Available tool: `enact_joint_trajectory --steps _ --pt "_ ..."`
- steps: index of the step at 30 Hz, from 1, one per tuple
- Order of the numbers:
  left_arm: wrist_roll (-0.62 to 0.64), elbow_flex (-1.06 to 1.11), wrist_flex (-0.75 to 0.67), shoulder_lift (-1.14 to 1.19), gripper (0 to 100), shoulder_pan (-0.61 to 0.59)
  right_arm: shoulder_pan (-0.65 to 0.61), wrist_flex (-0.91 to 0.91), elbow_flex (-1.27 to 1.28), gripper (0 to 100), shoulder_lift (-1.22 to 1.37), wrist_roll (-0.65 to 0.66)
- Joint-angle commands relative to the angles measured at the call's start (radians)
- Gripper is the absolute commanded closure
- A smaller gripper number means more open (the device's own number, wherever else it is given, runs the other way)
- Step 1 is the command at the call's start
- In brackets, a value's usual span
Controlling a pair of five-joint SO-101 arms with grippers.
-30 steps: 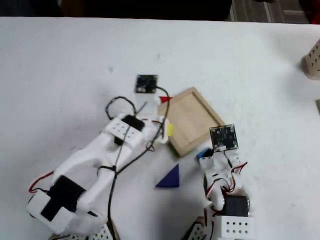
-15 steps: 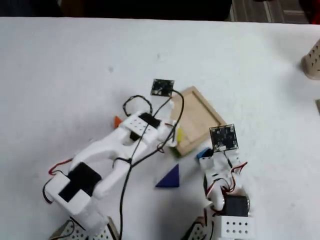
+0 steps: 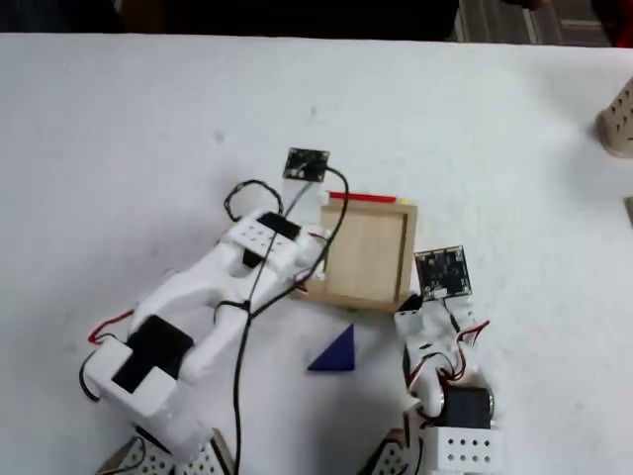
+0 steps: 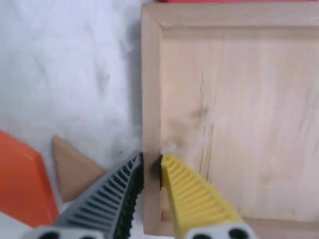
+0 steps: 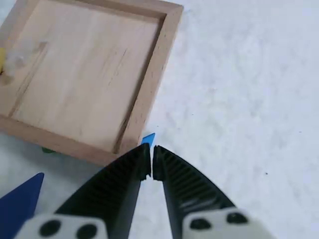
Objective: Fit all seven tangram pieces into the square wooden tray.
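The square wooden tray [image 3: 366,252] lies square-on at the table's middle, with nothing inside it. My left gripper [image 4: 151,164] is shut on the tray's [image 4: 234,114] rim, grey finger outside and yellow finger inside. A red piece [image 3: 361,197] lies along the tray's far edge. An orange piece [image 4: 20,184] and a tan triangle [image 4: 72,167] lie beside the left gripper. My right gripper [image 5: 151,157] is shut and holds nothing, at the tray's [image 5: 94,74] near right corner. A light blue piece [image 5: 148,139] peeks out there. A dark blue triangle [image 3: 336,351] lies in front.
A wooden pegged object [image 3: 618,119] stands at the table's right edge. The left arm's black cable [image 3: 237,346] loops over the arm and the tray's left side. A sliver of green [image 5: 47,149] shows under the tray's near rim.
The tray has turned from a diamond stance to square-on and shifted slightly, with the left gripper at its rim. The left arm swung with it. The right arm stayed still.
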Motion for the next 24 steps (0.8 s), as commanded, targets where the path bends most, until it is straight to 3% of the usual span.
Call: enact_joint_trajectory --steps 1,5,11,24 --pt "-0.034 -0.078 0.097 -0.031 98 -0.016 0.005 -0.001 0.005 98.1 -0.013 0.000" --pt "-0.075 -0.120 0.210 -0.140 98 -0.064 0.005 -0.001 0.005 98.1 -0.013 0.000" --pt "-0.124 -0.080 0.252 -0.358 98 -0.200 0.007 -0.001 0.005 98.1 -0.013 0.000" --pt "-0.321 0.259 0.233 -0.607 97 -0.717 0.008 -0.001 0.005 98.1 -0.013 0.000"
